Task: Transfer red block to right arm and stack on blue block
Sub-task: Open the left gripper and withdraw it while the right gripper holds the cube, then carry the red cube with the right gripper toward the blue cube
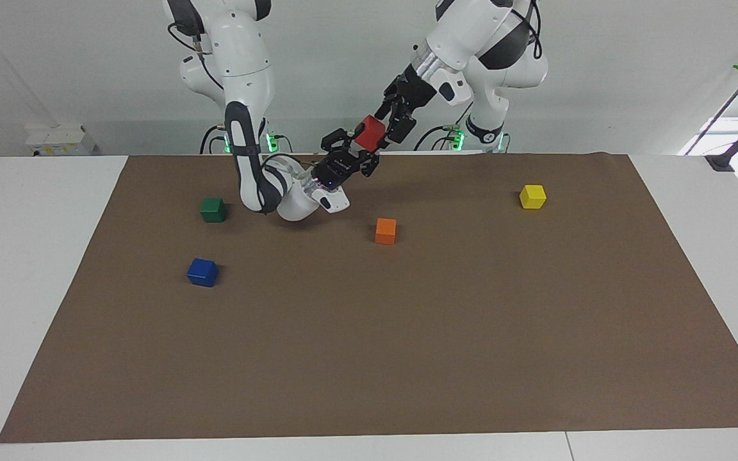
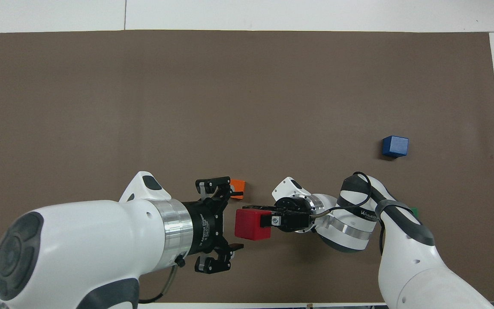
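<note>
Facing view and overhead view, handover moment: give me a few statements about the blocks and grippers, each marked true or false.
1. The right gripper is shut on the red block. True.
2. The left gripper is clamped on the red block. False: it is open, apart from the block.
3. The blue block has a block stacked on it. False: its top is bare.
4. The orange block lies on the mat. True.

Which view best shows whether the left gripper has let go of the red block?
The overhead view: the left gripper stands open, a bare gap separating it from the red block, which the right gripper holds shut. In the facing view the left gripper overlaps the block, hiding that gap.
</note>
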Tool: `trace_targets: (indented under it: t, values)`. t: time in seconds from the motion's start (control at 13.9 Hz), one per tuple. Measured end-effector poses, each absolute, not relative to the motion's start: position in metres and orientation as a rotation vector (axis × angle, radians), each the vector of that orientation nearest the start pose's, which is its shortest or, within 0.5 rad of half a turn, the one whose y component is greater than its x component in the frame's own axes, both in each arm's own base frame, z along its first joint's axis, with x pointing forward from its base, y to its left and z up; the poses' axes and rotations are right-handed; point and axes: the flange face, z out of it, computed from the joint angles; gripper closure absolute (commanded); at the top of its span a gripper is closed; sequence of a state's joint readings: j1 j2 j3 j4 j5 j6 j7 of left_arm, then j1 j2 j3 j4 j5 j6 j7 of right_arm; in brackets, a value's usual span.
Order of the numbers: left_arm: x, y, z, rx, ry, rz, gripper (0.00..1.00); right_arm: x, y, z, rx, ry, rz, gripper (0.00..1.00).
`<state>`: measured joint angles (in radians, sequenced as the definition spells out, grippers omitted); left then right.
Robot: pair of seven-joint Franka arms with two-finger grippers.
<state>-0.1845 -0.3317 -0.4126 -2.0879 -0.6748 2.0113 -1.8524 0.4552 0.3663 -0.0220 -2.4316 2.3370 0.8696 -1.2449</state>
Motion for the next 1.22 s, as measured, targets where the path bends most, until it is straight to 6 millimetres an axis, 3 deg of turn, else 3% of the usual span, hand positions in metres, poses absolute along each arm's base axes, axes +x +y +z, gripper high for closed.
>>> trace_targets:
  t: [0.22, 0.43, 0.65, 0.86, 1.01, 1.22]
  values:
    - [0.402, -0.28, 0.59, -2.688, -2.237, 0.647, 0.0, 0.401, 0.295, 0.298, -0.679, -0.017, -0.115, 1.0]
    - [0.443, -0.205, 0.587, -2.864, -2.117, 0.447, 0.0, 0.407, 0.296, 0.304, -0.713, -0.014, -0.117, 1.0]
    - [0.473, -0.128, 0.58, -3.052, -1.778, 0.14, 0.0, 0.419, 0.297, 0.324, -0.759, -0.011, -0.104, 1.0]
    - [0.504, -0.091, 0.582, -3.015, -1.457, -0.07, 0.0, 0.433, 0.296, 0.35, -0.818, 0.019, -0.107, 1.0]
    - [0.527, -0.078, 0.592, -3.036, -1.169, -0.08, 0.0, 0.441, 0.297, 0.366, -0.865, 0.034, -0.119, 1.0]
    - [0.545, -0.03, 0.608, -3.086, -0.804, -0.066, 0.0, 0.453, 0.296, 0.397, -0.979, 0.102, -0.114, 1.0]
